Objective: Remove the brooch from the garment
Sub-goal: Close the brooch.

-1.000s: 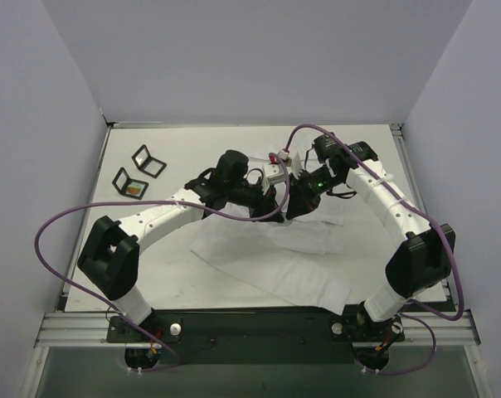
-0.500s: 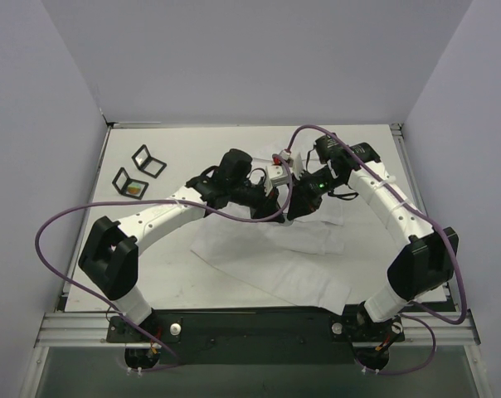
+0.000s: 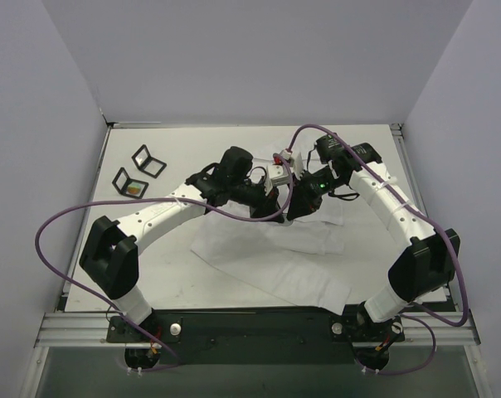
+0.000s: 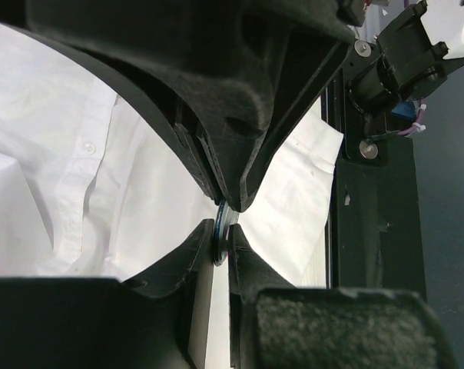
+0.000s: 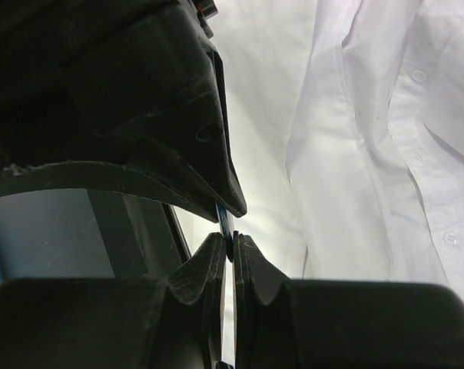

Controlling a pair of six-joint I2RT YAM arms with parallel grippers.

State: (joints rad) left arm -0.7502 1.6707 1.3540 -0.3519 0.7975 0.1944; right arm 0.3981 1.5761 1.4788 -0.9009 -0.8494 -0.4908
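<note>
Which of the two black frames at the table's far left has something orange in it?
The nearer frame, the one closer to the arm bases: an orange patch shows in it. The farther frame shows only white inside.

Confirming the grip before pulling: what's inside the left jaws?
A thin metallic disc, seemingly the brooch, edge-on in the left gripper; garment behind. Its face and pin are covered by the jaws.
</note>
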